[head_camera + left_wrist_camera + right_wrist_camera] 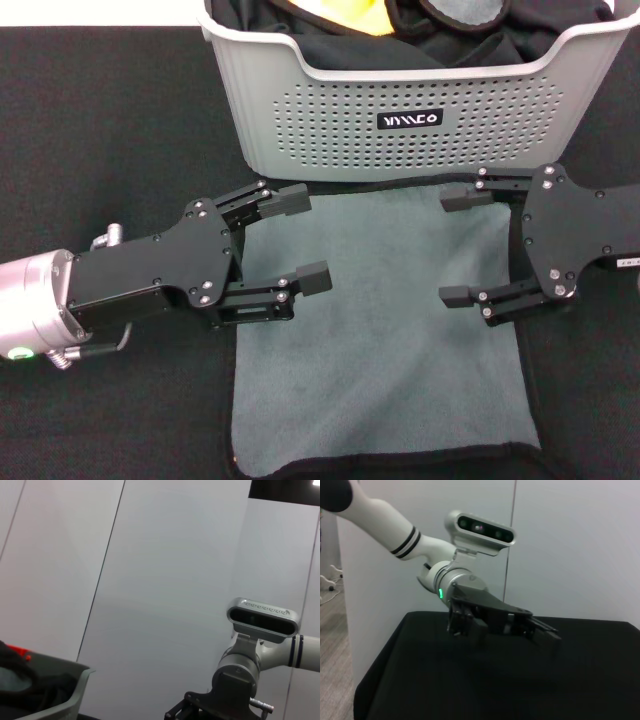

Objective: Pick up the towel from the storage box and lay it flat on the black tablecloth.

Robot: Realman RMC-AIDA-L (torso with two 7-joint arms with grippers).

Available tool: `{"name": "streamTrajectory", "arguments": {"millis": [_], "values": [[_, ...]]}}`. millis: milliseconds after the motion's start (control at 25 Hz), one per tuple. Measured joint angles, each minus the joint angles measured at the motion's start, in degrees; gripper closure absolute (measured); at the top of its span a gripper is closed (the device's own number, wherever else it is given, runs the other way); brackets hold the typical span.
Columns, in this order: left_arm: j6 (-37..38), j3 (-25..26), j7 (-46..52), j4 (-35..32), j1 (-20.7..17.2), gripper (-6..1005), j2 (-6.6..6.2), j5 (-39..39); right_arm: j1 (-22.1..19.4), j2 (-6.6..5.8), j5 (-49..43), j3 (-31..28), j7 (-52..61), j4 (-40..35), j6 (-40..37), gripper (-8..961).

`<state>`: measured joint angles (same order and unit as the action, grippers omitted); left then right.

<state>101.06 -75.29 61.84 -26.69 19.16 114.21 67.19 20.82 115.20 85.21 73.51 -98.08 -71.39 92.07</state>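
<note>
Storage box (420,110) is seen at far edge of black tablecloth (110,150); black cloths (330,40) w/ a yellow patch bunched inside, top cut off. Towel (385,340) is laid flat, grey-teal face up, just in front of box. Left tool (300,240) and right tool (455,245) are held wide open over towel, nothing gripped.

Storage box (400,120) blocks far side. Open passage over towel (385,350) between the 2 grippers; tablecloth (110,140) far left unobstructed.
</note>
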Motion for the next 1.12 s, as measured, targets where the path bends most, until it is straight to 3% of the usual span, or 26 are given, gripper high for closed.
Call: {"name": "streamTrajectory", "arguments": {"millis": [1120], "values": [[2.6,0.2,2.3,-0.4,1.2,125,0.18,-0.1,-0.5,-0.05,3.2,0.8,-9.4,0.8,3.4,83]]}}
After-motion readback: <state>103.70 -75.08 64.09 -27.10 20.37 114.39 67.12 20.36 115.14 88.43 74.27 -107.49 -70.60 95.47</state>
